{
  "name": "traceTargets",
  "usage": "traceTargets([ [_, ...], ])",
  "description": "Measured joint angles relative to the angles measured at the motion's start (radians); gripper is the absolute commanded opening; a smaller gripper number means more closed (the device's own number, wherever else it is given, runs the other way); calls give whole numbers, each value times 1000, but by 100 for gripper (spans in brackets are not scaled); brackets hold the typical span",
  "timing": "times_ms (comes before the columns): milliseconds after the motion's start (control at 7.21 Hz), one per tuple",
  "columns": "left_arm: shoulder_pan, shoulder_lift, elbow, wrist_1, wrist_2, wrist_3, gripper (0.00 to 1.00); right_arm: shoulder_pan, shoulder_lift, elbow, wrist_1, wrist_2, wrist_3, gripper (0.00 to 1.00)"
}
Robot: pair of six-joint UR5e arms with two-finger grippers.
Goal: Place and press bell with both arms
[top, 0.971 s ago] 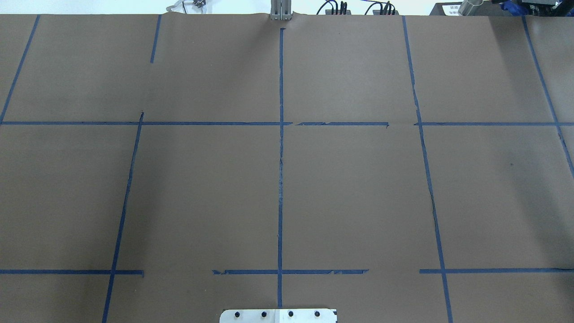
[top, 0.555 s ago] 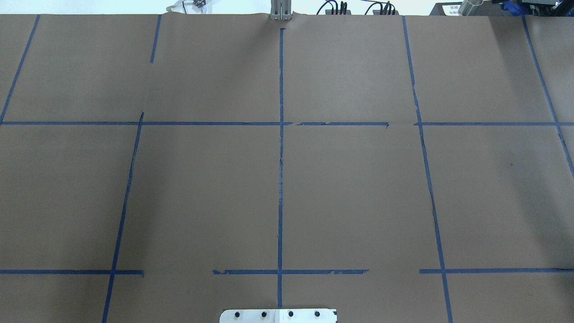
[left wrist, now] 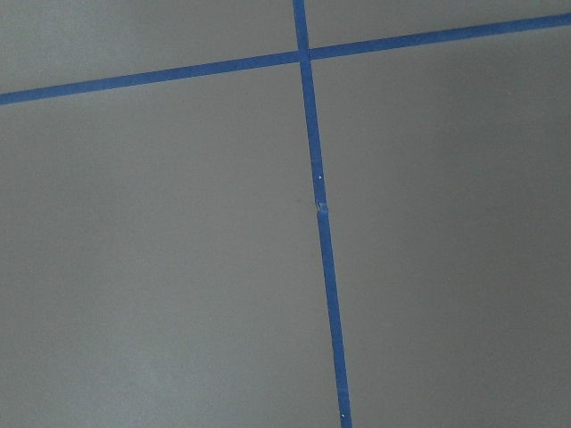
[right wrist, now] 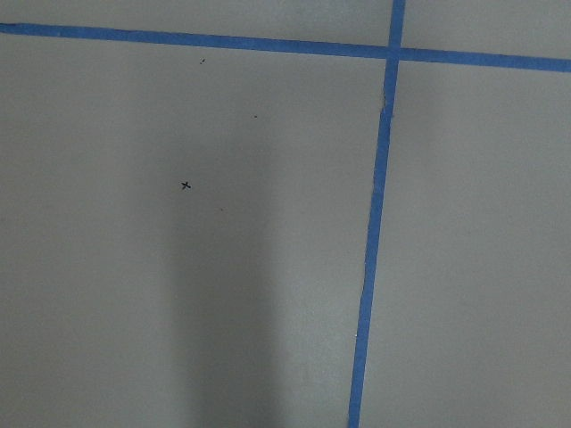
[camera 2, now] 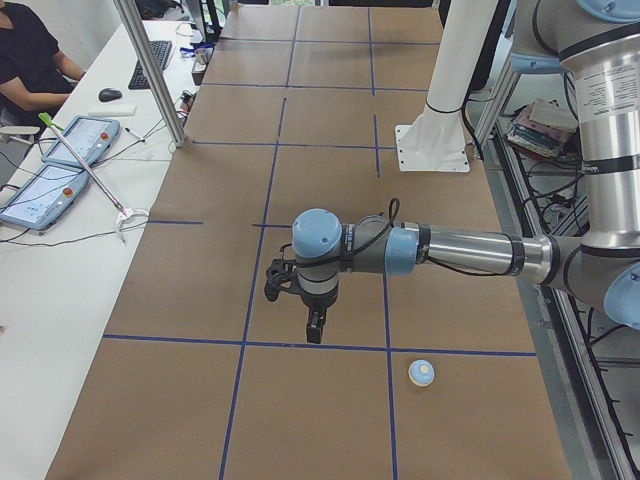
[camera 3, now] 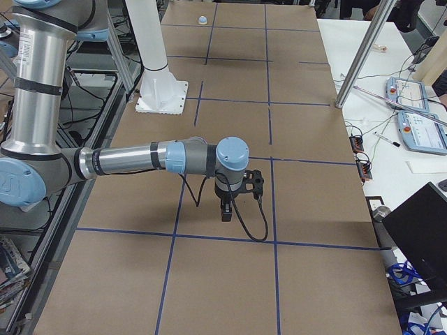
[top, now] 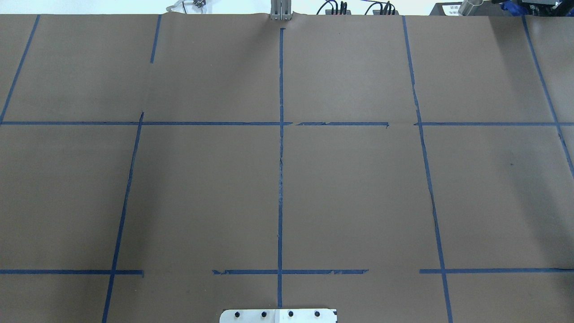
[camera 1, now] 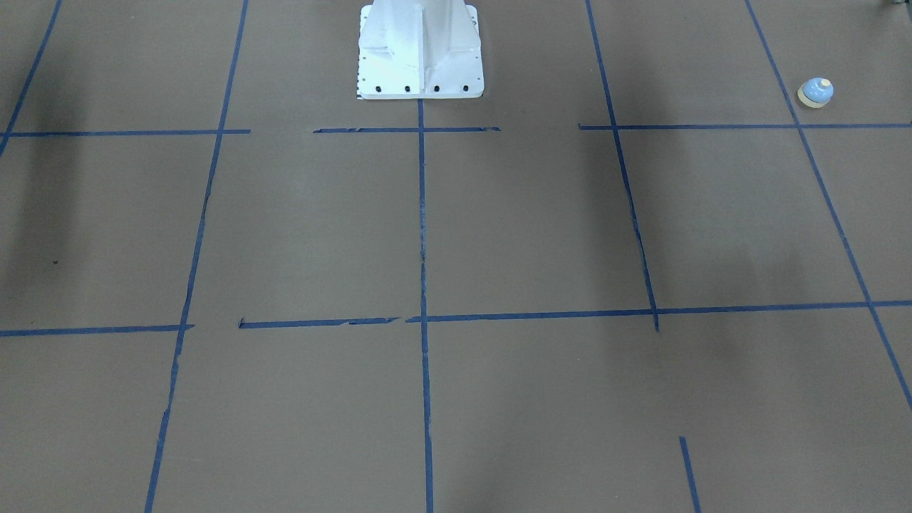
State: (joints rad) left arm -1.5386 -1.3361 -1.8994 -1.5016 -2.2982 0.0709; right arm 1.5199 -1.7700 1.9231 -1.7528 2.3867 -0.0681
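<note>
The light-blue bell (camera 1: 815,92) stands upright on the brown paper near the table's end on my left side; it also shows in the exterior left view (camera 2: 421,373) and far off in the exterior right view (camera 3: 202,20). My left gripper (camera 2: 315,330) hangs fingers-down above the table, apart from the bell, which lies toward the robot's side and the table end. My right gripper (camera 3: 225,211) hangs fingers-down over the other half of the table, far from the bell. I cannot tell whether either is open or shut. Both wrist views show only paper and blue tape.
The white pedestal (camera 1: 420,50) stands at the middle of the robot's edge of the table. Blue tape lines (top: 280,179) cross the paper. A white side table with tablets (camera 2: 60,160), a metal post (camera 2: 150,70) and a seated person (camera 2: 30,60) borders the far side.
</note>
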Motion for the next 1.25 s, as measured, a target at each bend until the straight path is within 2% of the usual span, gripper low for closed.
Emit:
traceTargets([
  [555, 3, 17, -1, -12, -3, 6, 100, -1, -5, -3, 13, 2, 3, 100],
  [832, 47, 20, 2, -69, -3, -7, 100, -3, -5, -3, 28, 0, -1, 100],
  [1248, 116, 63, 64, -203, -10, -77, 100, -14, -3, -2, 39, 1, 1, 100],
])
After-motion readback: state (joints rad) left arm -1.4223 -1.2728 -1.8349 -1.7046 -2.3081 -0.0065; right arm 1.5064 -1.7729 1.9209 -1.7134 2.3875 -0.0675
